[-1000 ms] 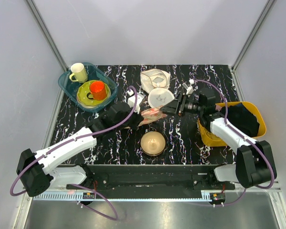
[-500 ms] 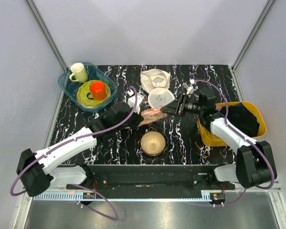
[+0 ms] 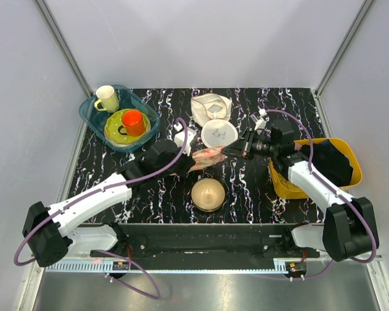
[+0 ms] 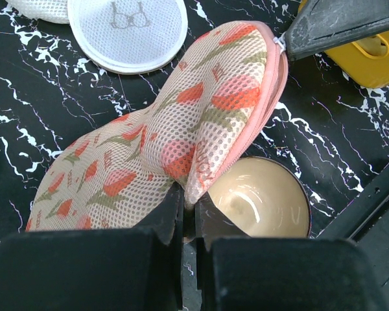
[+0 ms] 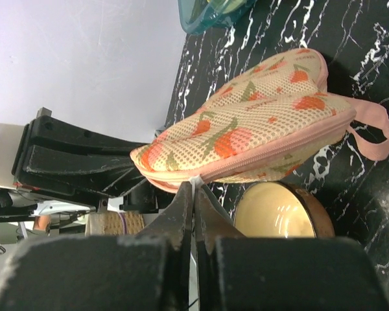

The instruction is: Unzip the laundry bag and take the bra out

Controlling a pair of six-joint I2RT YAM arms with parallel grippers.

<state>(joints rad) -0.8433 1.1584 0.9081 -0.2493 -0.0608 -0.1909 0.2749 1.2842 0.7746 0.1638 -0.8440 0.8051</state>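
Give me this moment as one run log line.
left gripper: shut on laundry bag edge | right gripper: shut on zip pull | zip: looks closed | bag: held between both arms

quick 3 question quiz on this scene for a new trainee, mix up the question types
1. True or false: the left hand is open, clear of the laundry bag.
2. Short answer: what lies in the yellow bin?
3. Multiple choice: what is the right hand pinching?
A. the zipper pull at the bag's end
B. the black cloth
C. the yellow bin's rim

Key
1. False: the left hand is shut on the laundry bag's edge.
2. A black cloth.
3. A
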